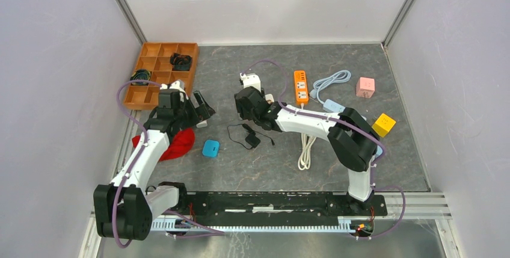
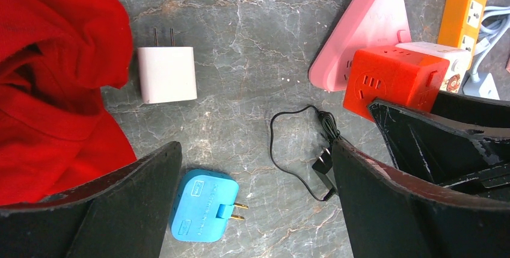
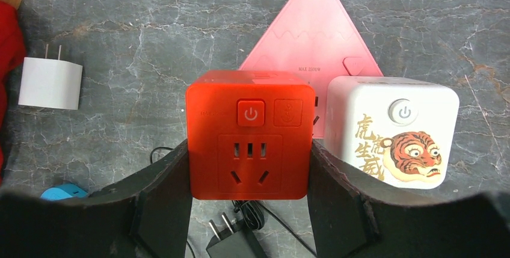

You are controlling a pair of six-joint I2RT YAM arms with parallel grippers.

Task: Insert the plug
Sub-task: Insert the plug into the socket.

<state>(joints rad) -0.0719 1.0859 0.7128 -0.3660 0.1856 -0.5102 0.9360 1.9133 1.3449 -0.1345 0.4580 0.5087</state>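
My right gripper (image 1: 257,106) is shut on a red cube socket (image 3: 249,135), one finger on each side, its socket face toward the wrist camera. The cube also shows in the left wrist view (image 2: 394,80). A black plug (image 3: 231,240) with two prongs and a thin cord lies on the table just below the cube; it also shows in the top view (image 1: 251,139) and the left wrist view (image 2: 325,171). My left gripper (image 2: 255,168) is open and empty above the table, near a white charger, beyond a blue adapter (image 2: 201,207).
A white tiger cube (image 3: 391,132) and a pink triangular socket (image 3: 313,35) sit right beside the red cube. A white charger (image 2: 167,73) and red cloth (image 2: 54,77) lie left. An orange power strip (image 1: 301,86), pink cube (image 1: 365,86), yellow cube (image 1: 384,124) and wooden tray (image 1: 157,65) lie farther off.
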